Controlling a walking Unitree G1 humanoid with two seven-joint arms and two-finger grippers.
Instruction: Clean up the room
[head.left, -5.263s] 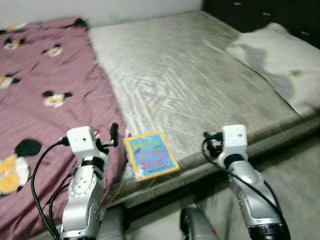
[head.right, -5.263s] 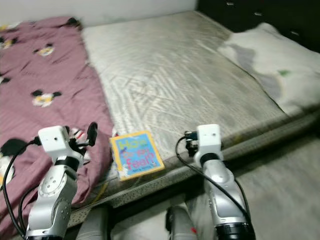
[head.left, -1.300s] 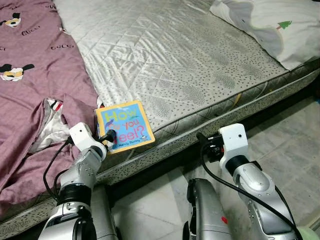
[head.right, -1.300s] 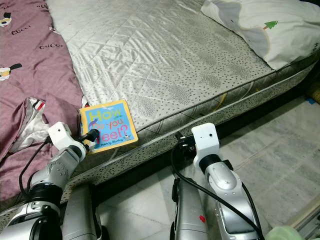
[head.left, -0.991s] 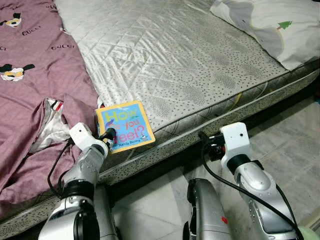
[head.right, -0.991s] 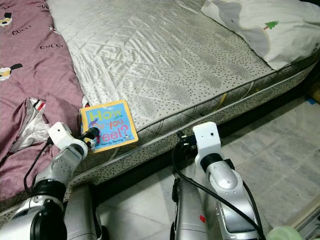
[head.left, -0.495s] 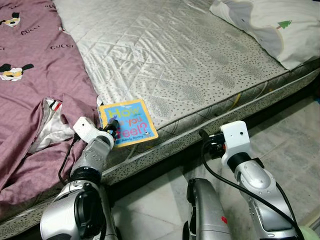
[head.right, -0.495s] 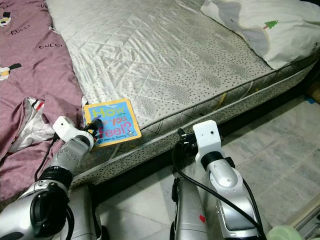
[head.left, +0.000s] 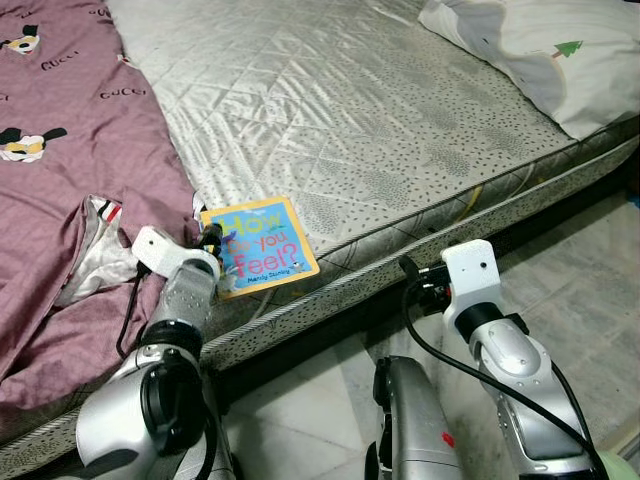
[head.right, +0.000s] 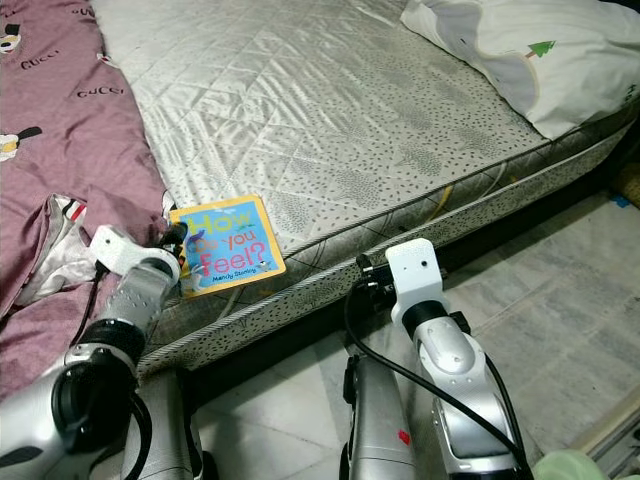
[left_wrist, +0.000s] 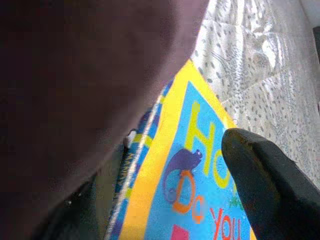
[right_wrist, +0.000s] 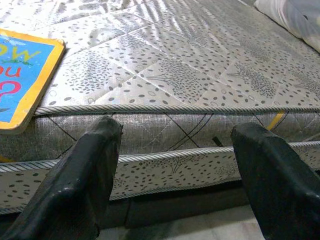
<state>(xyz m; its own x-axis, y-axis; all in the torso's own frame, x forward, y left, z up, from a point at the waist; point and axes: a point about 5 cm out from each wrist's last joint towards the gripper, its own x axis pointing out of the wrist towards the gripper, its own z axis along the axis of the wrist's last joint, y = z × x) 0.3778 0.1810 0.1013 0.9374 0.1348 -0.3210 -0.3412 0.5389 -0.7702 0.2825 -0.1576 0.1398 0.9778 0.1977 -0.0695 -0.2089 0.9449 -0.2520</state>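
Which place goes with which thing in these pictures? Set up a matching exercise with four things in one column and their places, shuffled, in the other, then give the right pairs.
Things
1. book
2. pillow
3. maroon blanket
4. right tool

Places
A. at the far right corner of the mattress
B. spread over the left part of the bed
C. off the bed, facing the mattress side, fingers apart
D. at the near edge of the mattress, beside the left tool

Pairs: 1-D, 2-A, 3-B, 4-C
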